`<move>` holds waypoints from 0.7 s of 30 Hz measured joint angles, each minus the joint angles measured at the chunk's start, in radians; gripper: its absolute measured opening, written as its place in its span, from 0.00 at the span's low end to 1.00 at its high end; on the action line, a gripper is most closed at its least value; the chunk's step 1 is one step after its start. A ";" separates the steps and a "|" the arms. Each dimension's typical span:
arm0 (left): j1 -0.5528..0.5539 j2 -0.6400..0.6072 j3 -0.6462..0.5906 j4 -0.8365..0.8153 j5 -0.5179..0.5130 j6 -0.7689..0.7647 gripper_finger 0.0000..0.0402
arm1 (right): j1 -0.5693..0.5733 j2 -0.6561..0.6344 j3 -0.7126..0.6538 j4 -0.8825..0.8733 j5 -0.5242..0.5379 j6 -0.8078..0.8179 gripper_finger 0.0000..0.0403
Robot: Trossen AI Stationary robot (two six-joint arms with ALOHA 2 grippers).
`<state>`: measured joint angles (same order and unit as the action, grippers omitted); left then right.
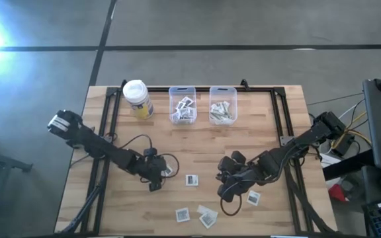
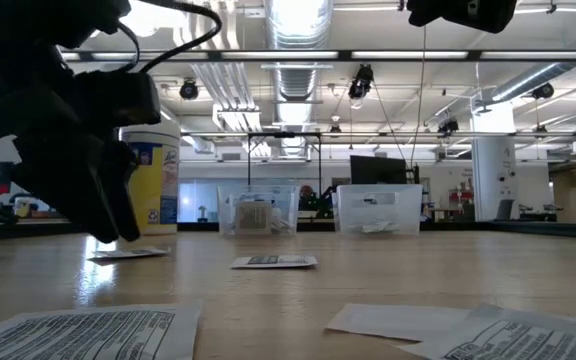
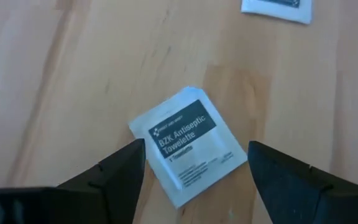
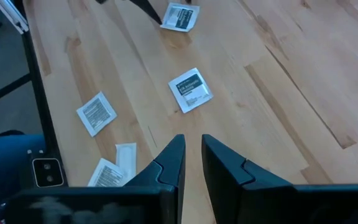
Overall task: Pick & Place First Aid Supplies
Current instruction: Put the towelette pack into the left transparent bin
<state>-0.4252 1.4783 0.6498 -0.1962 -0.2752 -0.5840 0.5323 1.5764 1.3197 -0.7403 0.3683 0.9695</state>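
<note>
White square towelette packet (image 3: 188, 144) with a dark printed patch lies flat on the wooden desk (image 3: 73, 81) between the left gripper's (image 3: 194, 167) wide-apart jaws. Right gripper (image 4: 191, 158) hovers nearby, jaws nearly together, holding nothing.

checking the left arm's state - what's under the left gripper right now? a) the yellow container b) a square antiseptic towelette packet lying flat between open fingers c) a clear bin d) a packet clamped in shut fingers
b: in the left wrist view the left gripper is open, its fingers straddling the towelette packet lying flat on the table.
</note>
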 joint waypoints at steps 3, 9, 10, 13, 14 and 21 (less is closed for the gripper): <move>0.001 0.036 0.000 0.006 -0.001 -0.032 0.69 | 0.000 0.000 0.000 0.000 0.000 0.000 0.13; 0.003 0.084 0.003 0.011 -0.035 -0.102 0.69 | 0.000 0.000 0.000 0.003 -0.001 0.000 0.13; 0.004 0.087 0.003 0.011 -0.039 -0.116 0.69 | 0.000 0.000 0.000 0.004 -0.001 0.000 0.13; 0.006 0.088 0.003 0.004 -0.040 -0.136 0.69 | 0.000 0.000 0.000 0.015 -0.001 -0.001 0.13; 0.006 0.088 0.003 0.001 -0.040 -0.140 0.68 | 0.000 0.000 0.000 0.019 -0.001 -0.003 0.13; 0.008 0.088 0.002 -0.011 -0.041 -0.143 0.59 | 0.000 0.000 0.000 0.021 -0.001 -0.002 0.13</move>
<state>-0.4175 1.5666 0.6521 -0.2076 -0.3160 -0.7272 0.5323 1.5764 1.3198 -0.7190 0.3676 0.9671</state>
